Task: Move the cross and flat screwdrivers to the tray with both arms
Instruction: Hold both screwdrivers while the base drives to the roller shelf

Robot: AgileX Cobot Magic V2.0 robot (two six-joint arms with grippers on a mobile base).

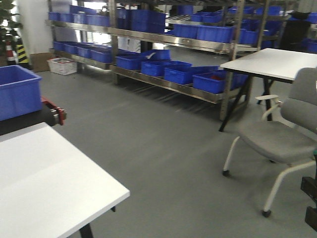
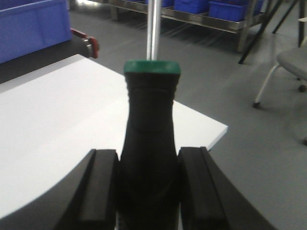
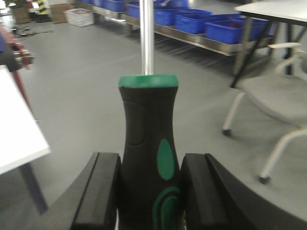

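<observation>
Each pair of fingers pinches one screwdriver by its handle.

In the left wrist view, the left fingers (image 2: 103,187) are closed on the black handle of the left screwdriver (image 2: 148,124), with one pad touching each side. The handle's lower end sits between them. Its green collar and steel shaft stick straight out past the fingertips, above the white bench (image 2: 48,129) near its corner. In the right wrist view, the right fingers (image 3: 100,191) clamp the black-and-green handle of the right screwdriver (image 3: 146,129) the same way, pads against both sides and shaft running out the top of the view. Grey floor (image 3: 86,81) lies beneath it, and a bench corner shows at the left edge. Both tips are out of view, so cross and flat cannot be told apart.
</observation>
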